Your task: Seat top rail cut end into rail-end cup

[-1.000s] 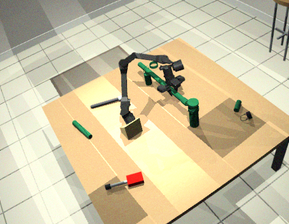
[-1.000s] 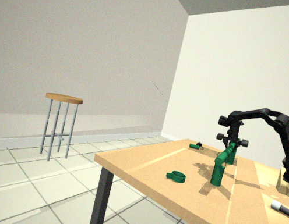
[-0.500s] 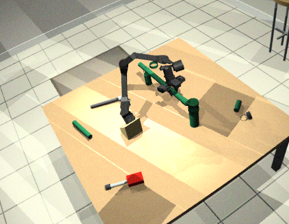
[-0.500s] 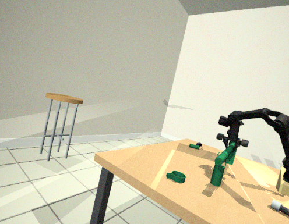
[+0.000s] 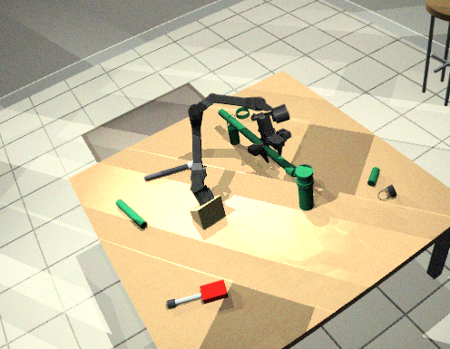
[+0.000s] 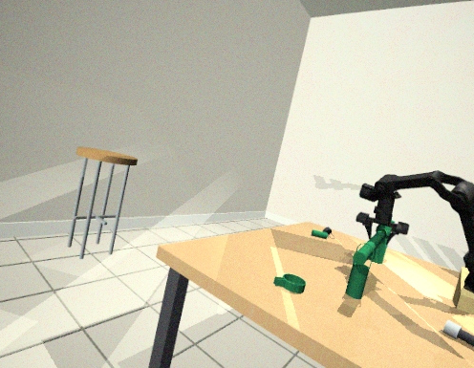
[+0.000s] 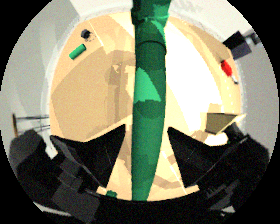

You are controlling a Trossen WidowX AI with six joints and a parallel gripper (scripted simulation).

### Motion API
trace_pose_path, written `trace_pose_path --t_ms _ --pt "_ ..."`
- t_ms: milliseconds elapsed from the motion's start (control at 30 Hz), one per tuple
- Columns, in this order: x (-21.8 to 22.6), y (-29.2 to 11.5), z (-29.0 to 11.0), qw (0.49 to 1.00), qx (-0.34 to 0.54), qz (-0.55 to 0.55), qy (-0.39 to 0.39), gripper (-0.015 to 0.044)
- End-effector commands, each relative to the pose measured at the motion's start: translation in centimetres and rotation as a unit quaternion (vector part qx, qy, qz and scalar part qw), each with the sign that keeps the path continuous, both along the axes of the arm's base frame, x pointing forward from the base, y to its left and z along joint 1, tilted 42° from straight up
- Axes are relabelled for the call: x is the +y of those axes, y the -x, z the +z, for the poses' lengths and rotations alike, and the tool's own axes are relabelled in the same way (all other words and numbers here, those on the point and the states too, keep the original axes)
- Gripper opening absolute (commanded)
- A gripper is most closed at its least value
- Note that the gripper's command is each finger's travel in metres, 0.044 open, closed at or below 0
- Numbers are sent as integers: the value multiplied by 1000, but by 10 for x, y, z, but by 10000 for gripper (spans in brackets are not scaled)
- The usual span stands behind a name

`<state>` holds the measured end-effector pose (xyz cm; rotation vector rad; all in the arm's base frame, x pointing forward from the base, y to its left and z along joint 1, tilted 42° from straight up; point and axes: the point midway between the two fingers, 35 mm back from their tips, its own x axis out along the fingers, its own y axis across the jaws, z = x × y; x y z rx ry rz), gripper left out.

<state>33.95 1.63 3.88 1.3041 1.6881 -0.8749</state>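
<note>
The green top rail (image 5: pixel 241 128) (image 6: pixel 371 248) (image 7: pixel 149 115) slopes from the small post (image 5: pixel 234 136) (image 6: pixel 356 286) to the big post (image 5: pixel 306 198) (image 6: pixel 379 254). The rail-end cup (image 5: pixel 292 170) is at the big post, just below the post cap (image 5: pixel 304 171). The rail's far end meets it in line in the wrist view; how deep it sits is hidden. The brace band is up near the cap. My gripper (image 5: pixel 273 154) (image 6: pixel 382 236) (image 7: pixel 147 128) is open, with one finger on each side of the rail. The wrist view shows gaps on both sides, so it does not grip the rail.
A green ring with a tab (image 5: pixel 242 112) (image 6: pixel 290 284) lies beyond the small post. A short green tube (image 5: pixel 374 176) (image 7: pixel 77 51) and a black fitting (image 5: pixel 390 191) lie past the big post. A dark rod (image 5: pixel 166 172), green tube (image 5: pixel 131 213) and red-headed tool (image 5: pixel 213 291) lie around the arm's base.
</note>
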Motion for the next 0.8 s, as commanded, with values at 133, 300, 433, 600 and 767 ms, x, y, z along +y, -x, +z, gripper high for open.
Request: trace_pose_path --t_ms 133,300,433,600,767 --pt "4 -3 38 1000 -5 0 1 440" --pt "5 -2 53 1000 -6 0 1 440" --pt "-1 -3 57 1000 -6 2 2 440" --pt "-15 -4 90 1000 -5 2 2 440" --pt "-16 -4 92 1000 -5 2 2 440"
